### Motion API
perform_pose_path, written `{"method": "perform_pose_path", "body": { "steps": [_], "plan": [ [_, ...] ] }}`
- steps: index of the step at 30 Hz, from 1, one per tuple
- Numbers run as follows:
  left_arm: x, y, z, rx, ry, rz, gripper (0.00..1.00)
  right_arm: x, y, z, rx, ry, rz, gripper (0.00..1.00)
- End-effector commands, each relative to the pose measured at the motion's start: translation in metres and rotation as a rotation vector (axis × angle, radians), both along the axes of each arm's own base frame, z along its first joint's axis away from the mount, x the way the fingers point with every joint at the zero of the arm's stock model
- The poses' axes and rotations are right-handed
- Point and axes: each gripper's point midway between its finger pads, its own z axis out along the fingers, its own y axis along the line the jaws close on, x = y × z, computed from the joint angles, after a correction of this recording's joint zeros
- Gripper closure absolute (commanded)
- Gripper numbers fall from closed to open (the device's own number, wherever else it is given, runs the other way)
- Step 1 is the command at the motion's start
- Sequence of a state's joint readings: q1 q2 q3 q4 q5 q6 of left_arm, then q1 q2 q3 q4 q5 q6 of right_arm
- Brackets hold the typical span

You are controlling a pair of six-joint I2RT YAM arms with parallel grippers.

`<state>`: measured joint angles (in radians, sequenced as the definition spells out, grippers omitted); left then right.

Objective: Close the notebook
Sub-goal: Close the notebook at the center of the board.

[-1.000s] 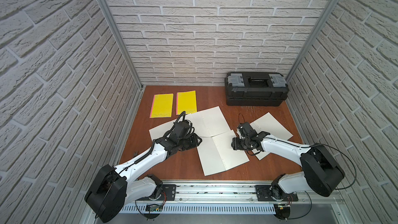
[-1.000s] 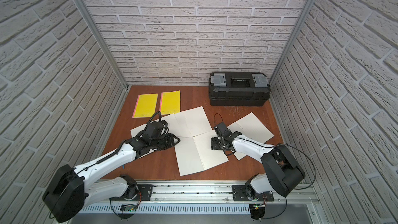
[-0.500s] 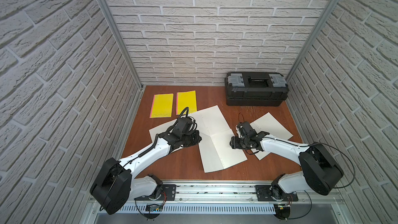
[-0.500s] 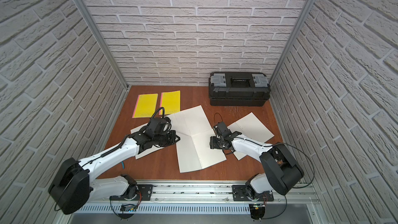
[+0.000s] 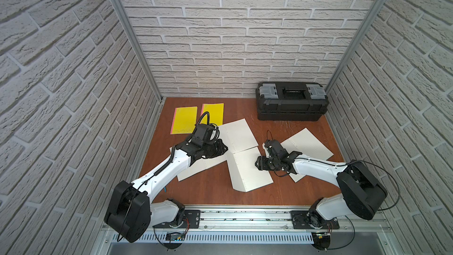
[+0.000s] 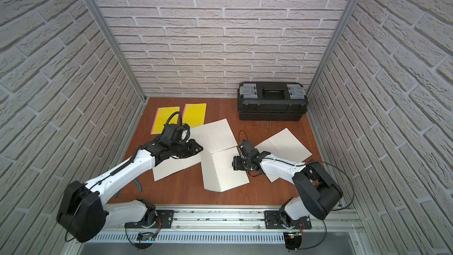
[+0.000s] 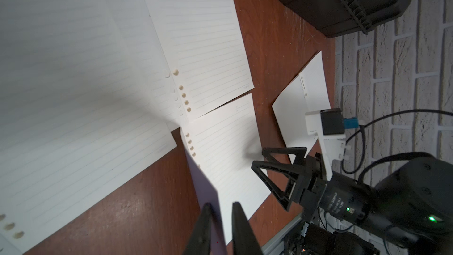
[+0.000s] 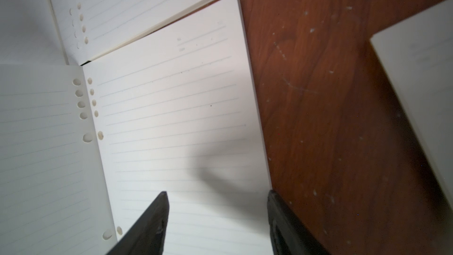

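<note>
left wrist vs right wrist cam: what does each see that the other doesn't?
Left wrist only: toolbox, brick wall, a raised page's shaded back between the left fingers. Right wrist only: that page's lined face. Both: open right fingers, the notebook, another open notebook, the table.

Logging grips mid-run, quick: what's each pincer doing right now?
Left pincer: nearly closed astride the lifted white lined notebook page; grip cannot be told.
Right pincer: open, holding nothing.
</note>
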<state>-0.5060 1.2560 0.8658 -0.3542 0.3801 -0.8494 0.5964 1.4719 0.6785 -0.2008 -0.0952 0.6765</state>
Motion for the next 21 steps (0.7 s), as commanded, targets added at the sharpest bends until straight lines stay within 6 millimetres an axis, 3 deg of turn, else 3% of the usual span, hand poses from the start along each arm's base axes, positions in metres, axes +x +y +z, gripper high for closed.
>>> {"method": "perform_pose_path", "body": {
  "steps": [1,10,21],
  "plan": [
    [0.003,-0.010,0.008,-0.031,-0.016,-0.050,0.76,-0.024,-0.008,-0.020,-0.034,0.103,-0.003,0.36],
    [0.000,-0.028,0.023,-0.071,-0.066,-0.115,0.63,-0.014,-0.020,0.000,-0.052,0.062,-0.021,0.32],
    [0.003,-0.064,0.031,-0.125,-0.112,-0.184,0.58,-0.003,-0.041,0.021,-0.047,0.026,-0.062,0.28]
  ]
}}
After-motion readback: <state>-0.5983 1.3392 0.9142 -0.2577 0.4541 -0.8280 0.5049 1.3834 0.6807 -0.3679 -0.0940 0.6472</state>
